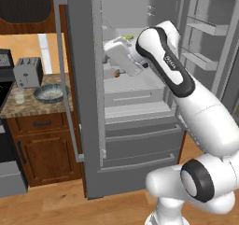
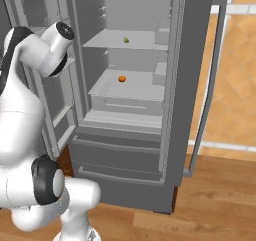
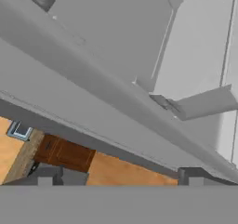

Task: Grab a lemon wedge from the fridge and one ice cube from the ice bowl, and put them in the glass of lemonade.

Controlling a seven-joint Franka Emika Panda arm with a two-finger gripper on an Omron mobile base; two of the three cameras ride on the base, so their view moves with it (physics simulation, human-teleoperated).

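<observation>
Left base view: fridge (image 1: 140, 140) stands with both upper doors swung open, the two lower drawers shut. Arm stands in front of the fridge's upper compartment; the hand sits at the level of the middle shelf, and the pincer's tips are hidden behind the white wrist body. A sliver of yellow-green, the lemon wedge (image 1: 127, 37), shows just above the wrist on the fridge's upper shelf. A bit of orange peeks out under the wrist; too small to say more. Left of the fridge, the desk (image 1: 32, 108) carries the silver toaster (image 1: 28, 72) at the back, the ice bowl (image 1: 49, 93) nearer the fridge, and the glass of lemonade (image 1: 19, 95) left of the bowl, near it but not touching.

Right base view: fridge interior is plain to see. Lemon wedge (image 2: 126, 40) lies on the fridge's upper shelf, about mid-width. The small round orange fruit (image 2: 121, 78) sits on the shelf below, almost straight under the wedge. Arm's wrist stands in front of the fridge's left door.

Hand view: pincer (image 3: 116, 179) is spread wide, nothing between the fingertips (image 3: 44, 177). It looks past grey fridge panels and a door bin, down at wood floor and a brown cabinet.
</observation>
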